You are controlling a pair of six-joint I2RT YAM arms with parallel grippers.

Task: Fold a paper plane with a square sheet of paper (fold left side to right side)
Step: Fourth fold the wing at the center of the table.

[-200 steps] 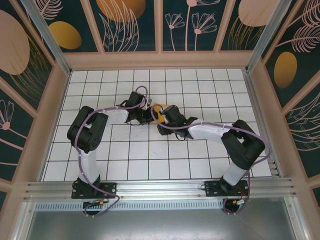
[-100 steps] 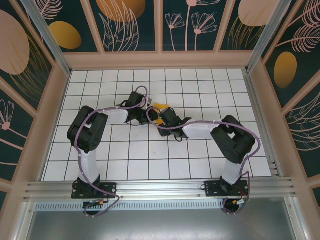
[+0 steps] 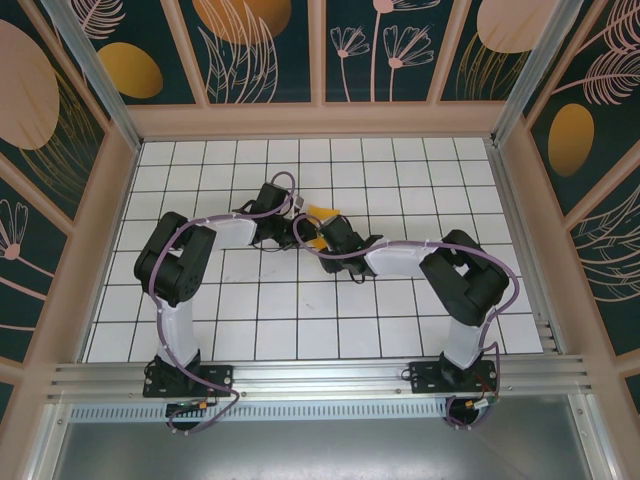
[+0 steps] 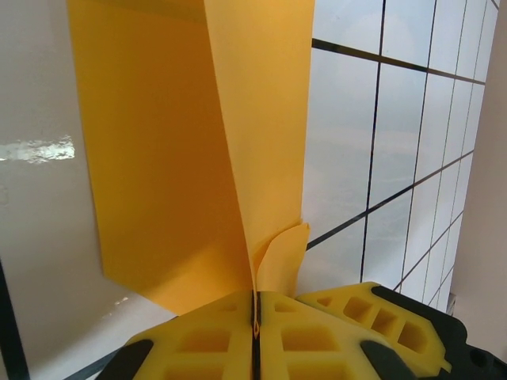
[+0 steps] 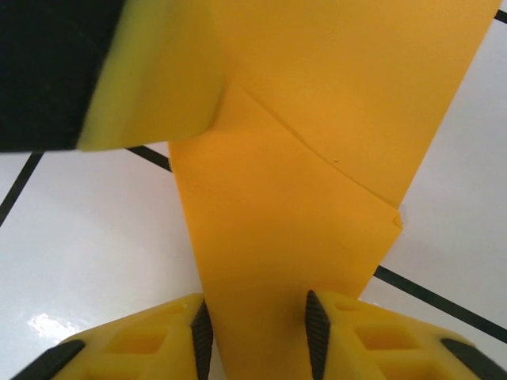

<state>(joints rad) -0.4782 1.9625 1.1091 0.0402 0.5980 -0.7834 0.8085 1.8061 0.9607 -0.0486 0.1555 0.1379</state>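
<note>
Top external view: your left end effector [image 3: 292,226] stays clenched on the square sheet of paper [image 3: 323,211], which stands folded at the table's [image 3: 200,330] middle, nearer the far edge. Your right end effector [image 3: 318,234], jaws parted astride the sheet, has come lower since a second ago.

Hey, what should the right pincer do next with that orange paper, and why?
Probably close the right pincer on the orange paper. Its fingers stand apart with the paper between them, while the left pincer is shut on a raised fold, so a second grip would likely steady it for folding.
</note>
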